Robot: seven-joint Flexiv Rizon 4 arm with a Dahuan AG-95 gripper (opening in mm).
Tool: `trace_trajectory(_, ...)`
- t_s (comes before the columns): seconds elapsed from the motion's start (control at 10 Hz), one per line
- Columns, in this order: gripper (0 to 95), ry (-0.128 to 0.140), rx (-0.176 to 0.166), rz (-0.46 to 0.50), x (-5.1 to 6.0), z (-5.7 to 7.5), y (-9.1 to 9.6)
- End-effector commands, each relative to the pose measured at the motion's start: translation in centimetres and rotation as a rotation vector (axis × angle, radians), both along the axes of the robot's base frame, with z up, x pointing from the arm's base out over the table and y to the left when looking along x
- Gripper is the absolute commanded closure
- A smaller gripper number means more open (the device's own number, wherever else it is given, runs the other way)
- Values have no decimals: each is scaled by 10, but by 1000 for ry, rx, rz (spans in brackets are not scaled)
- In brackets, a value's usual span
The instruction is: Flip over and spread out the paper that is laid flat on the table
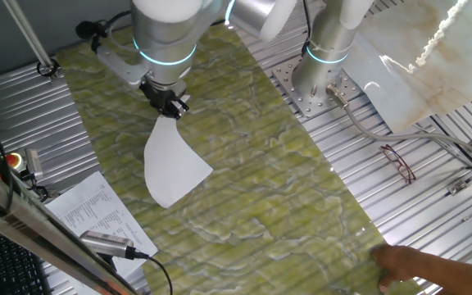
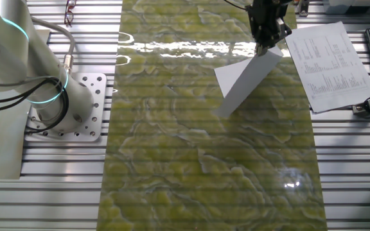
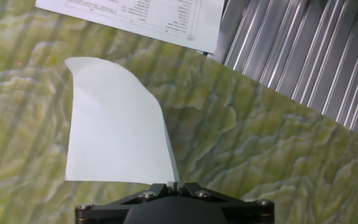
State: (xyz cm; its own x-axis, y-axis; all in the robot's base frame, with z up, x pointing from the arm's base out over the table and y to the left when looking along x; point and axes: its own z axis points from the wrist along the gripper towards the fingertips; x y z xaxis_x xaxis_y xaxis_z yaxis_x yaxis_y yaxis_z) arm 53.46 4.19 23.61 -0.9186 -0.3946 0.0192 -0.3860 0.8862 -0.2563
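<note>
The blank white paper [image 1: 173, 166] hangs curled from my gripper [image 1: 170, 108], which is shut on its top edge above the green-yellow marbled table [image 1: 260, 180]. Its lower edge looks close to or on the table. In the other fixed view the paper [image 2: 246, 78] slants down from the gripper [image 2: 265, 46]. In the hand view the paper [image 3: 114, 124] bows away from the closed gripper [image 3: 174, 184] at the bottom edge.
A printed sheet [image 1: 97, 215] lies on the ribbed metal beside the table, also in the other fixed view [image 2: 329, 64] and the hand view [image 3: 148, 15]. Glasses [image 1: 398, 161] lie on the metal. A person's hand [image 1: 420, 266] is at the table's near corner. The robot base [image 1: 322, 78] stands beside the table.
</note>
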Motion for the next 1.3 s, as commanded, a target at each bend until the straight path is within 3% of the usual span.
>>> trace_trajectory(0.1,950,-1,4,-4,0,-1,1)
trace_trajectory(0.5,950,1,10,-16,6,5,14)
trace_trajectory(0.6,950,13,-8,-35,8,5,18)
trace_trajectory(0.7,950,10,-48,-40,9,4,21)
trace_trajectory(1.0,950,-34,-83,-19,10,3,24)
trace_trajectory(1.1,950,-33,-95,-19,10,3,24)
trace_trajectory(1.2,950,-36,-97,-23,9,1,21)
trace_trajectory(1.3,950,-56,-84,-14,7,-2,17)
